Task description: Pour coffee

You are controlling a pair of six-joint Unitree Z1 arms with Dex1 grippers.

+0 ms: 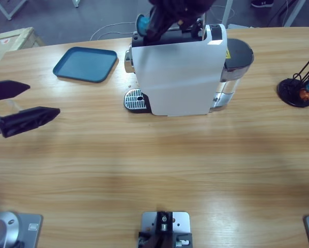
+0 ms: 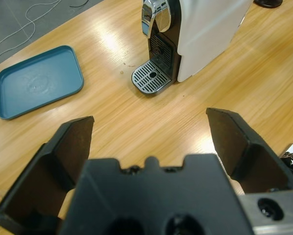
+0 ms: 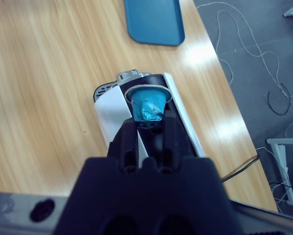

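Observation:
The white coffee machine (image 1: 178, 77) stands at the table's back middle, its chrome spout (image 2: 154, 14) over a bare drip grate (image 2: 150, 78). My right gripper (image 3: 149, 122) comes down from the top and is shut on a teal capsule (image 3: 147, 100), held just over the machine's top near its front end. In the high view that capsule (image 1: 142, 22) shows at the machine's upper left corner. My left gripper (image 1: 43, 99) hovers open at the table's left edge, empty, facing the machine (image 2: 205, 29). No coffee is in view.
A teal tray (image 1: 86, 63) lies left of the machine, near the far edge. A black capsule rack (image 1: 299, 88) stands at the far right. Cables lie on the floor beyond the table.

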